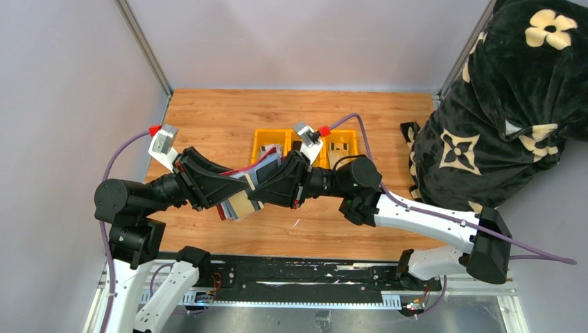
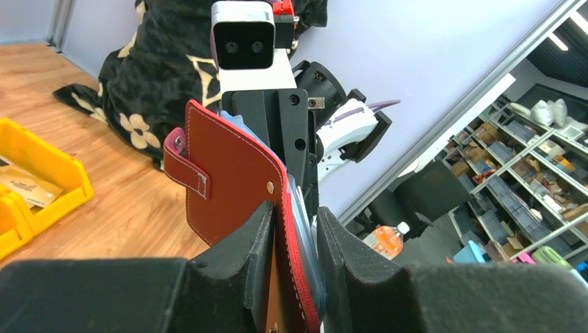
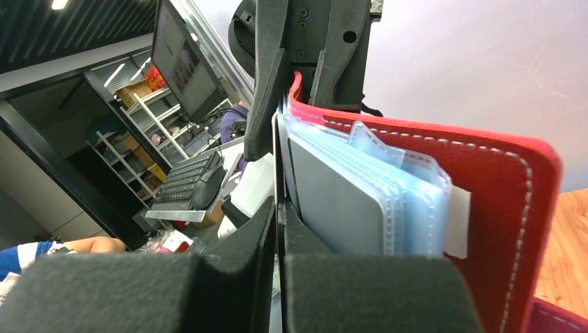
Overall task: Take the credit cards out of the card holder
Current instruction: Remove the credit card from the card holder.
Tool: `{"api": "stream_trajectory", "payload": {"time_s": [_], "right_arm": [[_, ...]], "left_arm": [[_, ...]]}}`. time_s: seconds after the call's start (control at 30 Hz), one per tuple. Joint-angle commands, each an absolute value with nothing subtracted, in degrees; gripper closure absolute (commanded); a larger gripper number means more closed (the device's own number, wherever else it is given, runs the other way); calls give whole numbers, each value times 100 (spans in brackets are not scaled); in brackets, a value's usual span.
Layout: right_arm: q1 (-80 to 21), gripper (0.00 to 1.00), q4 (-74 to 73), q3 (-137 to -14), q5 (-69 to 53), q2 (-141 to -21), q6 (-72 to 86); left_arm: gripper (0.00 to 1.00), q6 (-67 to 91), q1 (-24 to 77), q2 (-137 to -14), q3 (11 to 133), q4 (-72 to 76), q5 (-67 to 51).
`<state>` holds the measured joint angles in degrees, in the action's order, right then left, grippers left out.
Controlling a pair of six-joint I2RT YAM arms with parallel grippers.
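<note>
card holder point(image 2: 229, 166) upright in left gripper point(image 2: 297, 215)

The card holder point(image 2: 229, 173) is grained red leather, white-stitched; sleeves point(image 3: 416, 201) glossy clear plastic; table point(image 1: 208, 118) matt wood.

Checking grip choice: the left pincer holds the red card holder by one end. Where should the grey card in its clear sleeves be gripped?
Probably the end of the grey card nearest the right pincer, pinched flat across its two faces. Come end-on, opposite the left pincer: that clamp blocks the far end, and the red cover of the card holder backs the fanned sleeves.
</note>
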<state>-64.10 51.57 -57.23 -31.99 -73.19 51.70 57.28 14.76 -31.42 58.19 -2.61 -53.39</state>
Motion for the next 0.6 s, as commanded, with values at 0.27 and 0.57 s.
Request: {"api": "stream_trajectory", "payload": {"time_s": [0.27, 0.57], "right_arm": [[-6135, 99, 5167, -5567, -2639, -6938, 5157], [-6071, 100, 5185, -5375, -2795, -6733, 5185]], "left_arm": [[70, 5830, 1497, -3168, 5968, -93, -5684], [94, 5468, 1500, -3315, 6225, -460, -5604]]}}
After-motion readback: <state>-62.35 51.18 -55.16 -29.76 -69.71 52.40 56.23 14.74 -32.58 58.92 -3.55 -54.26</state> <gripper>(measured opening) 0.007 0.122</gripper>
